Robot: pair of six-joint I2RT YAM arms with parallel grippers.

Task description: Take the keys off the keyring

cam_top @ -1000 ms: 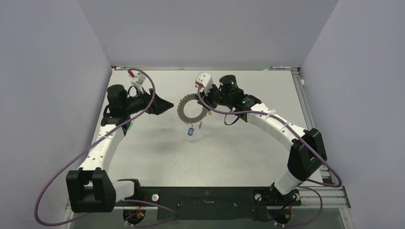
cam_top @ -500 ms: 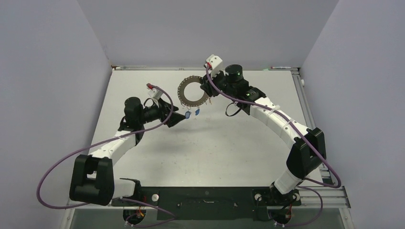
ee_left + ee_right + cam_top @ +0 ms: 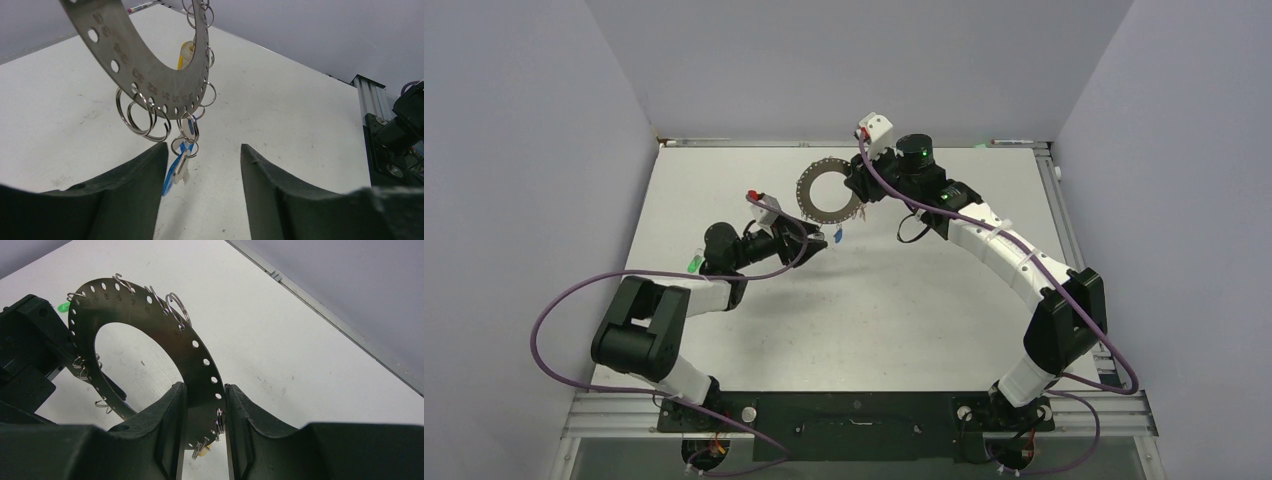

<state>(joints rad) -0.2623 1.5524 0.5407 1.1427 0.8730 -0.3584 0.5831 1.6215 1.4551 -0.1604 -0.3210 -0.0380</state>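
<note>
Well clear of the table, over its far middle, the right gripper is pinched narrow on the flat band of the keyring and holds it on edge in the air. The whole job hangs on that one thin grip. The left gripper comes in from the near left with its jaws wide, one finger on each side of the keys that dangle from the ring's lowest holes; it does not appear to touch them. The biggest risk is a hard tug from the left. That would likely swivel the band between the right fingers or drag it out, and the ring would fall. Next, several bare split rings hang just left of the target, so a close made slightly off to that side could snag them and lock both arms against each other. A straight pull is also unlikely to free a split ring from its hole and would probably jam it. Smallest, the blue tag is slim and hangs at a slant, so it could slip from the pads. A yellow tag hangs farther back on the ring, behind the band.
</note>
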